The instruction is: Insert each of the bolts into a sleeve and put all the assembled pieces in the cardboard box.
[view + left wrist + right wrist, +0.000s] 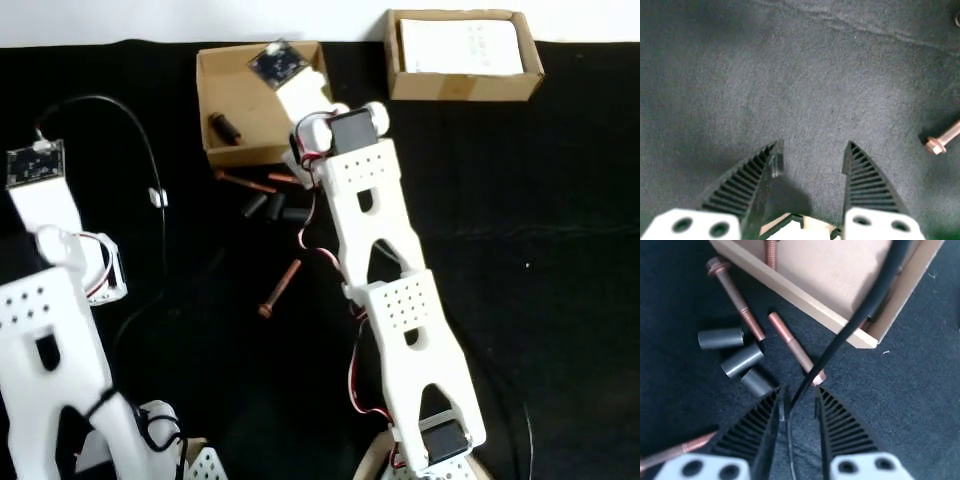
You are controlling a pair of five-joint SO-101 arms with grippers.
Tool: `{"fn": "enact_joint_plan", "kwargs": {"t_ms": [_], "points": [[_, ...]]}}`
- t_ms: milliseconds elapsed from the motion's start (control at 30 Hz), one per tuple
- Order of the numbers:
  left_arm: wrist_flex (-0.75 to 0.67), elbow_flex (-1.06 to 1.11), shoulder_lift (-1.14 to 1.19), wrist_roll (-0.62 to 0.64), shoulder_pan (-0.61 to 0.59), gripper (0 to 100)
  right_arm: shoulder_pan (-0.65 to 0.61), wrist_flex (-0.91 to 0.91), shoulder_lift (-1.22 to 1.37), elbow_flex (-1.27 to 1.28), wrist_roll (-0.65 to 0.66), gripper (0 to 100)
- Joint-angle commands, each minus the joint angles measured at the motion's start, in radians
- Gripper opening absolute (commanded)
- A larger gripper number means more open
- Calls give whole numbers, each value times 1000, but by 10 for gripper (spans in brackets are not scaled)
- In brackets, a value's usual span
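The right gripper (800, 399) is hanging just off the near wall of the cardboard box (232, 90), which is sitting by the far edge of the tabletop (520, 300). Its fingers (842, 432) are standing narrowly apart, clamping nothing. A bolt pickup seems to be getting under way, since the nearest bolt (794, 347) is lying with its head right at the fingertips. The next move is calling for a wider opening and a descent astride the shank.

A black cable (858, 322) is crossing between the fingers and risks fouling the grasp. Three sleeves (742, 360) are lying just beside that bolt, and a second bolt (737, 295) is lying near the box corner. Two assembled pieces are already lying in the box.

The left gripper (812, 155) is hovering toward the left edge with its fingers wide apart, and a loose bolt (944, 140) is lying nearby.
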Motion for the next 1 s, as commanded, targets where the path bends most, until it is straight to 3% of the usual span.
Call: {"fn": "enact_joint_plan", "kwargs": {"t_ms": [0,167,300,667,967], "points": [[3,-45,4,-5,-10,199,-4,10,-90,-105,61,74],[-2,-45,7,-5,-10,199,-8,10,-101,124,181,75],[-2,-47,7,-6,-10,199,-25,10,-101,263,290,135],[-8,-47,8,-6,-10,199,-73,7,-90,334,508,160],[-91,-39,8,-6,-10,199,-68,-107,-15,437,565,160]]}}
